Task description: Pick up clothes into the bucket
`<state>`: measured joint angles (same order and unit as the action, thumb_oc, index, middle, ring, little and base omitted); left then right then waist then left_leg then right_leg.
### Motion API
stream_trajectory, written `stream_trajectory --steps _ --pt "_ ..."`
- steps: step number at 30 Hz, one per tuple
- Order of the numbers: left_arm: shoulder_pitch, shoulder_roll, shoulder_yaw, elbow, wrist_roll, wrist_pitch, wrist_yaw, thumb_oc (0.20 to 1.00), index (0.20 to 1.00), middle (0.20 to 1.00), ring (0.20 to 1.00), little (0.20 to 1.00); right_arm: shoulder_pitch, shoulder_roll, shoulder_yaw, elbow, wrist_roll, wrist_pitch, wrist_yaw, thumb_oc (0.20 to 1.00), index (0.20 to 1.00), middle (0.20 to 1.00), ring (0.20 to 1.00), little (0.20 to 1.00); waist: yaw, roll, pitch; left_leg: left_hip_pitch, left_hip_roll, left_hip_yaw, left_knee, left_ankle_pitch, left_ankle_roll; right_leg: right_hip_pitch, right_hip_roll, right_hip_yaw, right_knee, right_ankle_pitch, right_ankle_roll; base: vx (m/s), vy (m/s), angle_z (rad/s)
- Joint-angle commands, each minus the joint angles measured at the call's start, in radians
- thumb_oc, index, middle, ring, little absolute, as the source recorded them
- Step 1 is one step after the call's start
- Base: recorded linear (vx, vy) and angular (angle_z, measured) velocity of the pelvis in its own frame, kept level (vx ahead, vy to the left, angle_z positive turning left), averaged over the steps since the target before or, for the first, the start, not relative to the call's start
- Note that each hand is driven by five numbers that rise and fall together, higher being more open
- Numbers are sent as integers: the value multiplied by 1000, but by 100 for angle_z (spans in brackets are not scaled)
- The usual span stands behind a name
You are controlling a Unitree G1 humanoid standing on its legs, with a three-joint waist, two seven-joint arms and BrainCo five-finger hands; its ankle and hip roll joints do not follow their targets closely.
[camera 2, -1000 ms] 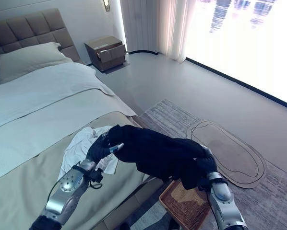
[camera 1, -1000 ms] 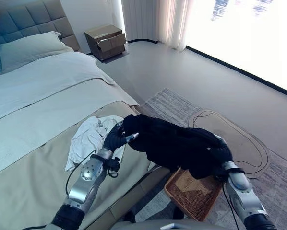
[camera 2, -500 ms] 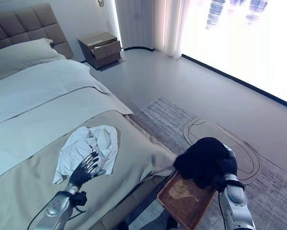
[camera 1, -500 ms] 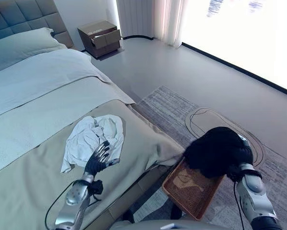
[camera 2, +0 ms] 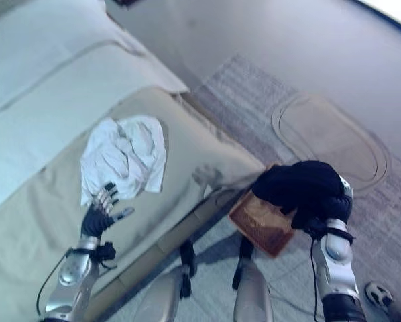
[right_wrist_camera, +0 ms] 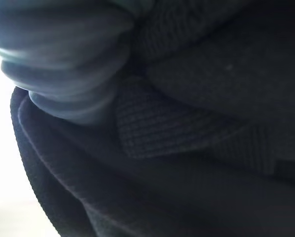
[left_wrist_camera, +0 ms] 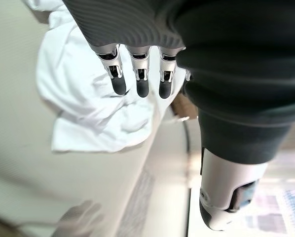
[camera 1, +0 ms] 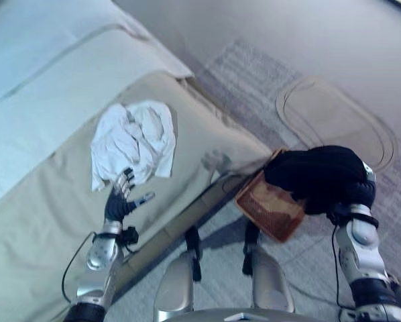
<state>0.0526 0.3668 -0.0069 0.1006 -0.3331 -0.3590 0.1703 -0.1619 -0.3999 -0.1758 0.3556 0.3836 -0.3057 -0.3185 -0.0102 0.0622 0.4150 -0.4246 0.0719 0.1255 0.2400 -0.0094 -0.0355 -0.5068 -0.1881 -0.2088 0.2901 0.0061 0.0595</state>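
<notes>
A black garment (camera 1: 318, 173) hangs bunched over my right hand (camera 1: 360, 196), just above the far end of the brown wicker basket (camera 1: 267, 208), which stands on the floor beside the bed. The right wrist view shows the same dark knit cloth (right_wrist_camera: 197, 123) pressed close against the hand. A crumpled white garment (camera 1: 132, 141) lies on the beige bedcover. My left hand (camera 1: 120, 198) hovers open above the cover just in front of it, holding nothing. In the left wrist view its straight fingers (left_wrist_camera: 140, 81) point at the white garment (left_wrist_camera: 88, 98).
The bed (camera 1: 46, 201) takes up the left side, its edge running diagonally down past the basket. A grey patterned rug (camera 1: 254, 74) with an oval mat (camera 1: 334, 117) covers the floor behind the basket.
My left hand has let go of the black garment and come down over the bed. The right hand swung the garment over the basket. The camera has since tilted downward.
</notes>
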Motion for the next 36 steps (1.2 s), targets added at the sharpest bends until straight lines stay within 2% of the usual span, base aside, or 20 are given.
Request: stream_trajectory --steps 1,2,4,13,22,29,36 --pt "25 23 47 -63 -14 -84 68 1000 1000 1000 1000 1000 -16 -16 -10 -60 5 -102 -62 200 200 200 200 200 -1 -32 -67 -106 77 9 130 -39 -10 32 -112 11 50 -20 87 -83 -12 1" --pt "9 22 46 -103 -5 -97 99 1000 1000 1000 1000 1000 -46 -22 1 -39 -8 -104 -97 200 200 200 200 200 -2 -28 -59 -177 83 4 170 -49 -9 -41 -115 21 96 -31 83 0 0 0" --pt "-9 18 39 -126 -2 -107 128 1000 1000 1000 1000 1000 -87 -24 18 0 0 -107 -126 200 200 200 200 200 1 -23 -56 -224 91 -4 220 -89 -18 -96 -110 43 147 -68 86 14 3 -4" --pt "-53 16 39 -214 10 -142 228 1000 1000 1000 1000 1000 -215 -44 70 135 23 -113 -204 200 200 200 200 200 13 -2 -38 -438 93 -17 401 -146 -11 -330 -110 96 333 -125 64 -17 4 -3" --pt "-65 13 24 -227 -6 -158 274 1000 1000 1000 1000 1000 -293 -68 34 250 89 -140 -265 200 200 200 200 200 25 15 -37 -533 80 -25 483 -179 -4 -438 -111 120 430 -165 47 4 0 1" --pt "-70 13 22 -259 -37 -176 271 1000 1000 1000 1000 1000 -357 -155 110 370 14 -74 -241 200 200 200 200 200 39 20 -43 -581 73 -30 512 -189 3 -494 -110 135 462 -170 44 2 1 1" --pt "-92 19 -7 -297 -49 -184 267 1000 1000 1000 1000 1000 -565 -223 261 637 -38 12 -199 200 200 200 200 200 78 27 -45 -653 65 -35 551 -186 3 -562 -117 144 502 -170 43 -13 2 3"
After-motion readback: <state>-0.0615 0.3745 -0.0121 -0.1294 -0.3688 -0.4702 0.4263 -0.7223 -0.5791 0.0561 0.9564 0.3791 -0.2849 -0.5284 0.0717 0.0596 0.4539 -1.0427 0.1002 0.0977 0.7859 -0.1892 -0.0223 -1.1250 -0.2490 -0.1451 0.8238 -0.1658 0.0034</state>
